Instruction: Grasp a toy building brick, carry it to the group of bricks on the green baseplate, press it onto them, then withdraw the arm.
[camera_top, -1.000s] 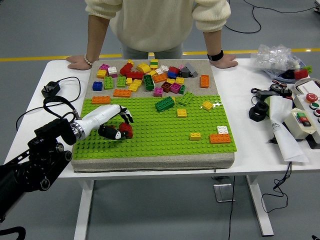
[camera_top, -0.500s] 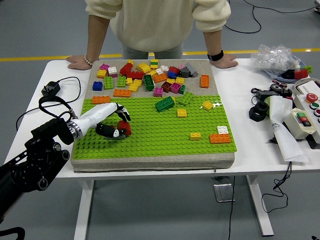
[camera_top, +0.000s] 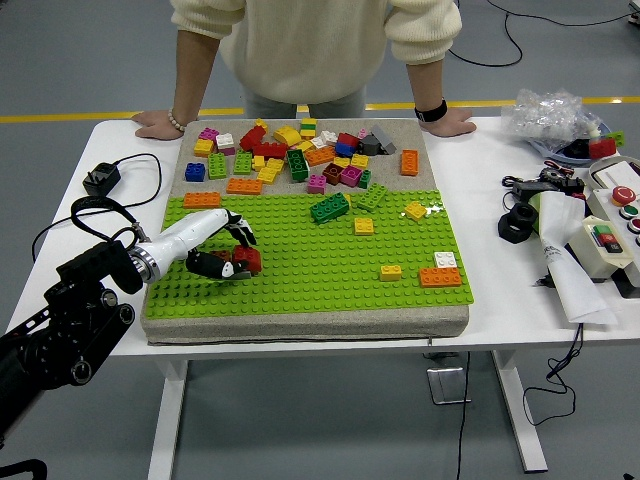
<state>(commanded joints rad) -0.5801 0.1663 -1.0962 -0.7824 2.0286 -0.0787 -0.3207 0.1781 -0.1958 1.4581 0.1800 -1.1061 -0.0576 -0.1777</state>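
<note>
The left hand (camera_top: 222, 250) is partly open round a red brick (camera_top: 246, 259), low at the green baseplate (camera_top: 310, 275)'s left part; the assembled bricks (camera_top: 436, 271) sit well apart to the right. A person (camera_top: 315, 50) leans both hands on the table's far edge, touching nothing.

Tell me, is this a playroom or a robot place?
Probably a robot lab. A control box with coloured buttons and loose cables lie on the white table, and yellow tape marks the grey floor.

Robotics lab, grey floor with yellow tape line (camera_top: 90, 117), emergency-stop box (camera_top: 612, 225), loose cables (camera_top: 560, 25)
</note>
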